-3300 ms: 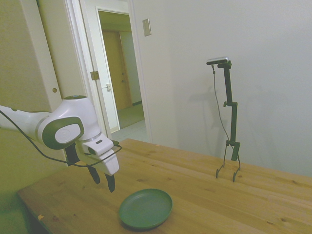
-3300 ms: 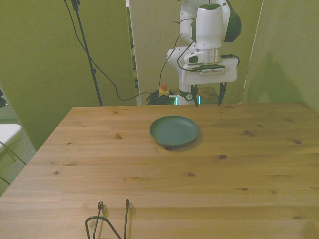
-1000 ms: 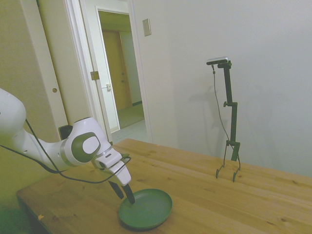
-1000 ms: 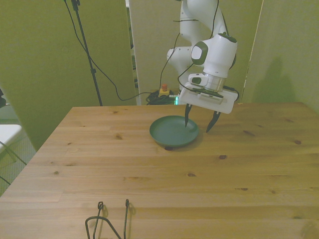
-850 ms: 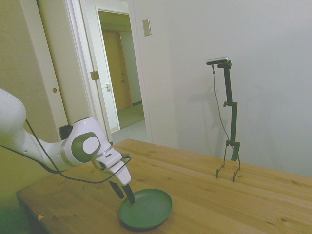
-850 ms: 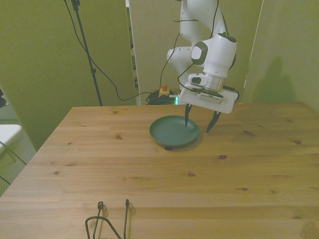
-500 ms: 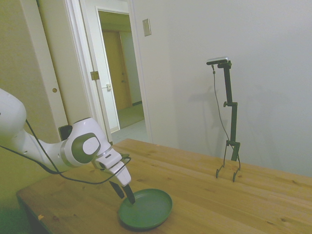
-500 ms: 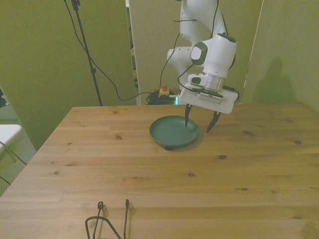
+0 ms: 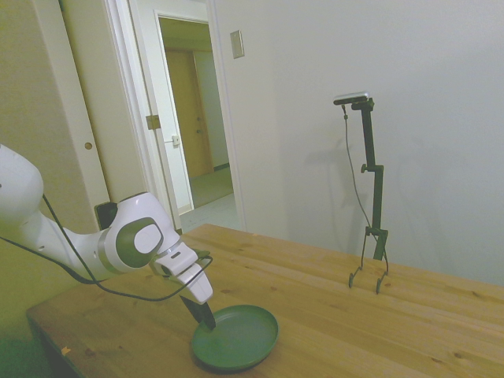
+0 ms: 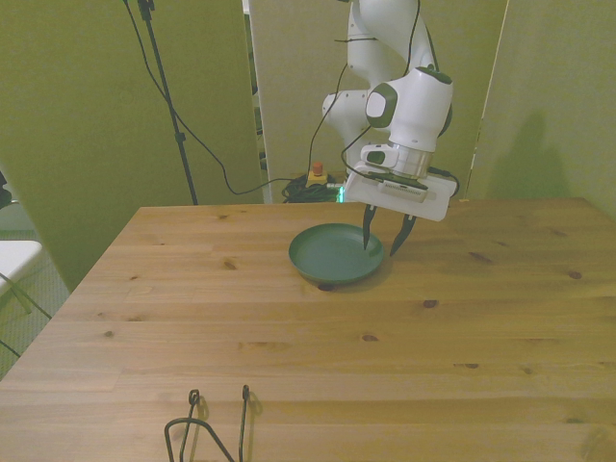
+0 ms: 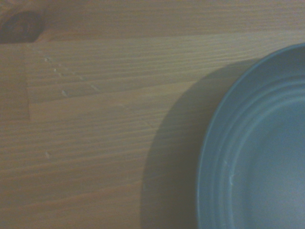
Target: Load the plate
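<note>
Wooden surface [image 10: 289,337] carries our green plate [image 10: 332,255], which sits directly under our gripper [image 10: 383,239]. We have the gripper tilted down at the plate's rim, fingers well apart, one over the inside and one outside the edge.

I found no text, label, brand, number or sign that I could read in any view. The plate [image 10: 335,254] carried no marking, the arm's white housings showed none, and the small wall plaque [image 9: 237,44] by the doorway was blank from where I watched.
</note>
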{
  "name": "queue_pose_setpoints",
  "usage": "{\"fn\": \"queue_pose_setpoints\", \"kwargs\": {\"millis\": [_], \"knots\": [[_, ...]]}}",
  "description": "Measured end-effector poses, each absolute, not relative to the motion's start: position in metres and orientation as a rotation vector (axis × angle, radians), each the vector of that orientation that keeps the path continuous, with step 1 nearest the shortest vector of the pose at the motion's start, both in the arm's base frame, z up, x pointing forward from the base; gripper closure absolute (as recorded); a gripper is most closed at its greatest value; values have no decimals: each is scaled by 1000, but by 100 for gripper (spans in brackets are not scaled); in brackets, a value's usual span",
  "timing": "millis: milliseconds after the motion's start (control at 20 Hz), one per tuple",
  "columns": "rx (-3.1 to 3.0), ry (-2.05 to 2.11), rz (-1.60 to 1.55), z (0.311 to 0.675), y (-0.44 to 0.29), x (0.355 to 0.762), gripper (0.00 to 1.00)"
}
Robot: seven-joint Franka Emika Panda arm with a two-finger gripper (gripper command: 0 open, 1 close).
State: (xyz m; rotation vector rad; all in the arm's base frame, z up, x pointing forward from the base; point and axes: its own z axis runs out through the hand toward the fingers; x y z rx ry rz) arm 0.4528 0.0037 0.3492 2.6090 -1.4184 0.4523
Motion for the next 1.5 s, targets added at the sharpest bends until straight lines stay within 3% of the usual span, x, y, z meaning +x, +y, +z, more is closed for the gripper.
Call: {"fn": "queue_pose_setpoints", "kwargs": {"millis": [900,1200,1500], "knots": [[2628,-1506,452,354,3,456,100],[2666,-1598,462,377,9,467,100],[2693,-1690,487,424,25,488,100]]}}
